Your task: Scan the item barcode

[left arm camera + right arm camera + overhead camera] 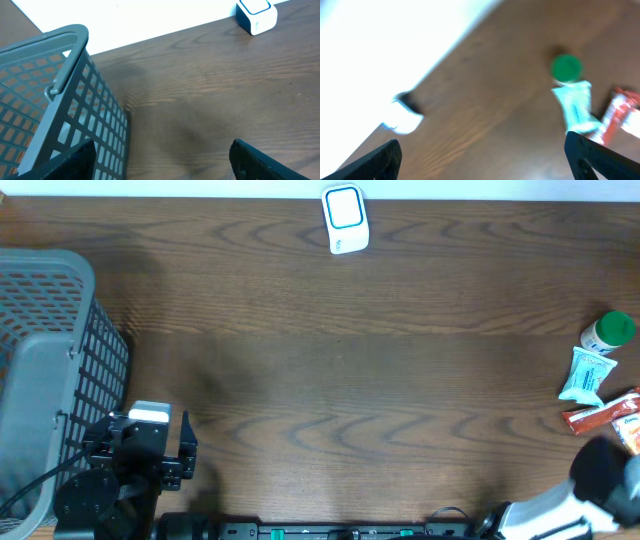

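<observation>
A white barcode scanner [345, 218] with a blue-edged window stands at the table's far edge; it also shows in the left wrist view [256, 14] and, blurred, in the right wrist view [402, 120]. The items lie at the right edge: a green-capped bottle [608, 332], a light-blue packet [585, 374] and a red packet [600, 416]. My left gripper [161, 150] is open and empty over bare wood, beside the basket at the front left. My right gripper [482, 142] is open and empty at the front right, with the bottle [566, 67] and the packets ahead of it.
A grey mesh basket [50, 265] fills the left side of the table, its wall [75, 100] close to my left finger. An orange packet [630, 435] peeks in at the right edge. The right arm [600, 475] is partly out of frame.
</observation>
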You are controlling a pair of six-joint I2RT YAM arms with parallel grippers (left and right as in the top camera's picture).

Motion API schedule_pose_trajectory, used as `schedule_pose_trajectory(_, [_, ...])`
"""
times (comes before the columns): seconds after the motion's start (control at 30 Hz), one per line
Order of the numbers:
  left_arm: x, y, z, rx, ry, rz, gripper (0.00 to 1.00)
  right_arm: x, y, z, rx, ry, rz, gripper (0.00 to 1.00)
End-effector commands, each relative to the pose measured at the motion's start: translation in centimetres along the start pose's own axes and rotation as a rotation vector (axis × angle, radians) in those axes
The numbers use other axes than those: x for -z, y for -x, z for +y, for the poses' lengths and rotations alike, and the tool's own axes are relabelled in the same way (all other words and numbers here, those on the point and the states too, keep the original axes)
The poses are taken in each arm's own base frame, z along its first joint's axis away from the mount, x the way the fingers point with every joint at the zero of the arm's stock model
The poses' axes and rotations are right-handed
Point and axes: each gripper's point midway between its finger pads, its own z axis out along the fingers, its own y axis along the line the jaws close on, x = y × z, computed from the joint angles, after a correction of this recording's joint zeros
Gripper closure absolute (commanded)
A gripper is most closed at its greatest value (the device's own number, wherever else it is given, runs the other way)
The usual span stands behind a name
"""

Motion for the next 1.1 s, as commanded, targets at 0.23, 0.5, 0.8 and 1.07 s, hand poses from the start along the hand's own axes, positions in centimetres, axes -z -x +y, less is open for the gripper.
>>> schedule_pose_trajectory(0.23, [0.2,0.1,0.0,-0.003,0.000,-0.009,0.14,24.1,-10.0,5.3,0.385,0.171,-0.527,0.01])
schedule_pose_trajectory(0.5, [0.2,0.2,0.0,-0.003,0.001,-0.009,0.14,34.0,-19.1,2.8,0.458,0.170,-0.825,0.01])
schedule_pose_trajectory(0.8, [0.2,0.1,0.0,-0.003,0.000,-0.009,0.14,37.2,-23.8,0.8,0.638,0.088,-0.968,0.01])
schedule_pose_trajectory(1.07, [0.2,0.2,0.0,-0.003,0.001,-0.009,0.14,38.8,-28.4,2.2,0.855,0.345,-0.972,0.01])
